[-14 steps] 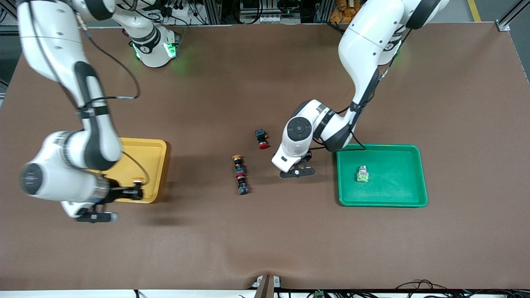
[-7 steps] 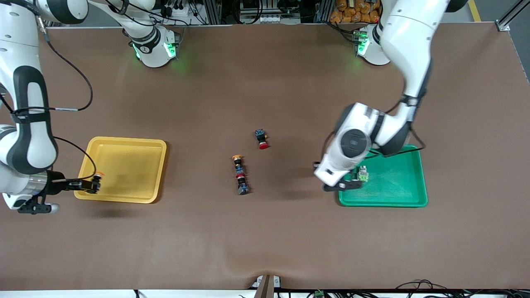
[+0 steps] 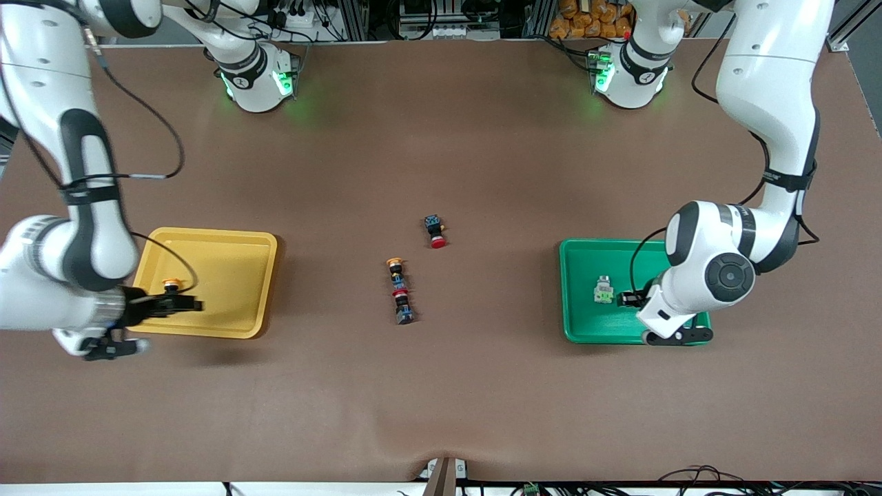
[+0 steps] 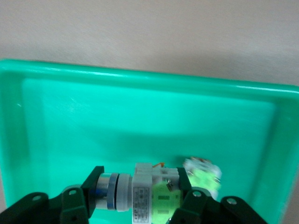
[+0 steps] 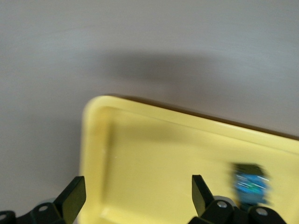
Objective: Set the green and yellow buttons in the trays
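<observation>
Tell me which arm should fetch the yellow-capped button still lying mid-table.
Right, probably. The right gripper is open and empty over the yellow tray, its button already dropped there. The left gripper holds a green switch over the green tray. The remaining yellow-capped button belongs in the yellow tray.

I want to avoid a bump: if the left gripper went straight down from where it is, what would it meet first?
Probably the green tray floor. The left gripper holds a green button over it, with another green button just beside; depth is unclear.

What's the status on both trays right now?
Right gripper open over yellow tray, yellow button in it. Left gripper holds green button over green tray. Nothing blocking.
</observation>
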